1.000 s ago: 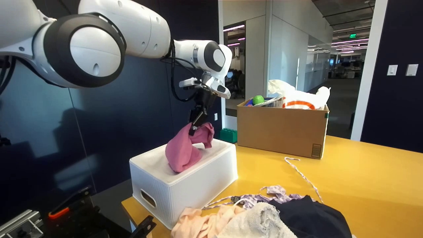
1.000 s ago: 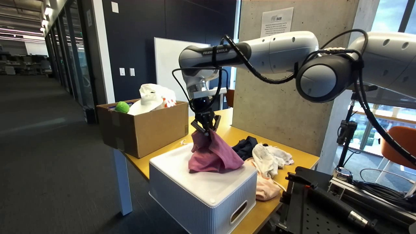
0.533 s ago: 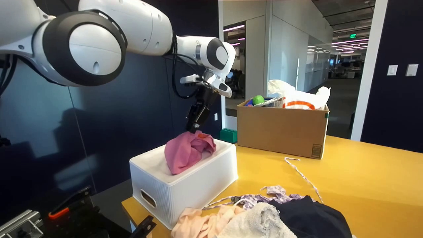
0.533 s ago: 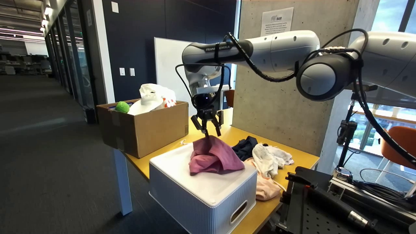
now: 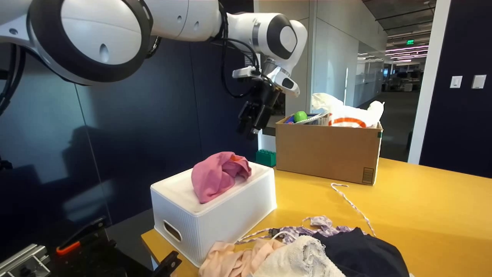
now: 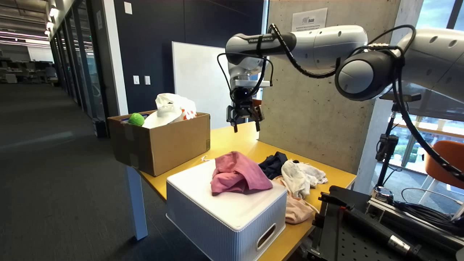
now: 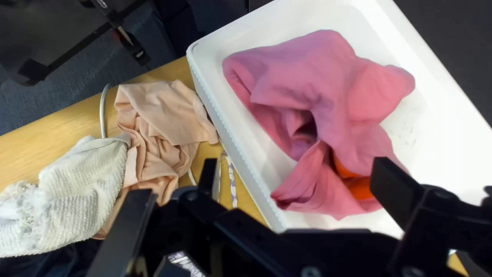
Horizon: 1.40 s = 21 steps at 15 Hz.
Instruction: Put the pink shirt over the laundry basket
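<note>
Sitting in a crumpled heap on top of the white laundry basket [image 5: 226, 215], the pink shirt [image 6: 239, 174] looks soft and thickly folded, its colour drifting from mauve-pink to salmon. A patch of bright orange peeks out between the folds, and a dark hollow sinks in near the middle. One corner tapers toward the end with the handle hole [image 6: 266, 236]; the bunching hides collar and sleeves, so I can't tell which way the shirt faces. Its longer spread runs roughly along the basket's long side, though the heap is nearly as broad as it is long.

The robot hand [image 6: 246, 129] hangs higher up, well apart from the cloth, its two fingers [image 7: 396, 188] spread wide with just air between them.

I count one shirt, one basket, one hand. Beside the basket on the yellow table [image 5: 434, 215] lie one peach cloth [image 7: 165, 115], one cream cloth [image 7: 88, 188], one navy cloth [image 5: 365, 250] and one lilac-and-white cloth [image 5: 323, 222]. One cardboard box [image 5: 326, 154] stands there too, one green ball [image 6: 136, 119] and one white bag [image 5: 351, 113] showing at its top, and one green block [image 5: 265, 157] near it.
</note>
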Available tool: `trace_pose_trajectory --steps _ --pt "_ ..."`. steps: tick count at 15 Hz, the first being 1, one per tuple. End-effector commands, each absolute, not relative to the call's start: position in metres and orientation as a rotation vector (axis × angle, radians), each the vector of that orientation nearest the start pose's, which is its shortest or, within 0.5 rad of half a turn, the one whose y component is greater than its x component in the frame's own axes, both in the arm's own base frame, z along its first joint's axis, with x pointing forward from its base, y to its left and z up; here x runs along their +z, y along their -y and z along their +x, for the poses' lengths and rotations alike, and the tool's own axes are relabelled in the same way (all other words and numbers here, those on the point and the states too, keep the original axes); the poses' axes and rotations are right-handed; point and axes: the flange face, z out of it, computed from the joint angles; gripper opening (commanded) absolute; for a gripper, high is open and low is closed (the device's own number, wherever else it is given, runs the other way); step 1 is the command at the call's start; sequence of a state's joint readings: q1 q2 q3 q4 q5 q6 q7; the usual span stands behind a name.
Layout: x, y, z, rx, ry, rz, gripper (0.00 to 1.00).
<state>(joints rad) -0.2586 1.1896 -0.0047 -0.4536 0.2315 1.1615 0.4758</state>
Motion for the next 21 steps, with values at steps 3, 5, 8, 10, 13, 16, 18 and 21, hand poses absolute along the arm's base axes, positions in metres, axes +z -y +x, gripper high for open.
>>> trace_pose_trajectory --steps 3,5,8,10,13,16,18,21 --pt "0.298 0.199 0.715 0.719 -1.021 -2.647 1.0" --pt "0.298 0.206 0.714 0.716 -1.025 -2.633 1.0" --pt "0.294 0.19 0.718 0.728 -1.021 -2.629 1.0" --pt "0.281 0.184 0.719 0.754 -1.045 -2.621 1.0" --pt "0.261 0.176 0.722 0.782 -1.085 -2.609 1.0" --pt "0.239 0.163 0.725 0.808 -1.141 -2.592 1.0" --pt "0.227 0.154 0.729 0.803 -1.166 -2.598 1.0" --pt "0.208 0.134 0.731 0.838 -1.16 -2.608 1.0"
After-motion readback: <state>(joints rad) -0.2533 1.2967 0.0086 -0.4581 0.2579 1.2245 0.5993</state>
